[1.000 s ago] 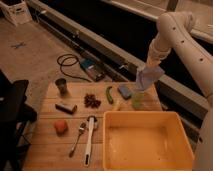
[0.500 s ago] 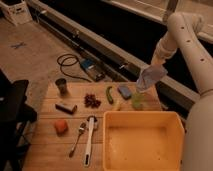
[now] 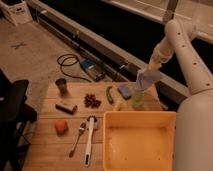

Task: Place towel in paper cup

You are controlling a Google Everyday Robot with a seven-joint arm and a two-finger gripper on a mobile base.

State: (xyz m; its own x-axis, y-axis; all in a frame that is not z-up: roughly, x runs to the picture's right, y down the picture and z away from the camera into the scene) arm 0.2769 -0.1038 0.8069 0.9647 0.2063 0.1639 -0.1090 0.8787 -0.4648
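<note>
Pale blue cloth, the towel (image 3: 146,79), is seen hanging from the gripper (image 3: 152,66) right of the frame's centre, above the far right corner of the wooden table (image 3: 47,127); the jaws are pressed together on its upper edge. The towel's lower end is held just over a yellowish paper cup (image 3: 137,100), though touching cannot be confirmed. A yellow bin (image 3: 139,141) is set at lower right, with a blue sponge (image 3: 124,90) and a green pepper (image 3: 109,94) just left of the cup, and a dark metal cup (image 3: 62,86) at the table's far left.

Pincer (image 3: 151,70) with towel (image 3: 146,80) above table (image 3: 50,150)
</note>
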